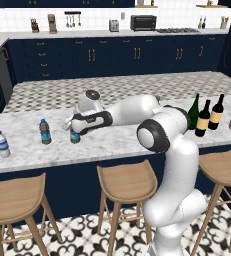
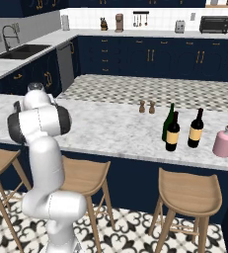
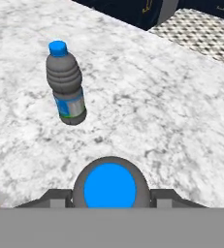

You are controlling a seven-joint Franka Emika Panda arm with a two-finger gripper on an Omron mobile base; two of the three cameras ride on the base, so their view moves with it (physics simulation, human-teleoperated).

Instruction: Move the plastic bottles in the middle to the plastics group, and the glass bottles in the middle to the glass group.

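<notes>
Gripper (image 3: 111, 201) clamps blue-capped water bottle (image 1: 75, 136) on the marble counter (image 1: 117, 137).
It stands near the front edge, beside the darker bottle (image 1: 45, 131); bare counter separates them from the wine bottles (image 1: 203, 118) near the right end.

Small blue-capped water bottle (image 3: 110, 188): bottom centre of hand view, seen from above, cap up, upright on marble; in left base view left of centre.
Plastics group, left of left base view: darker blue-capped bottle (image 1: 45, 131) and clear blue-capped bottle (image 1: 2, 144), both upright, apart.
Right side: plain green wine bottle (image 1: 194, 112), two dark labelled wine bottles (image 1: 203, 119) (image 1: 216, 113), upright, close together.
</notes>
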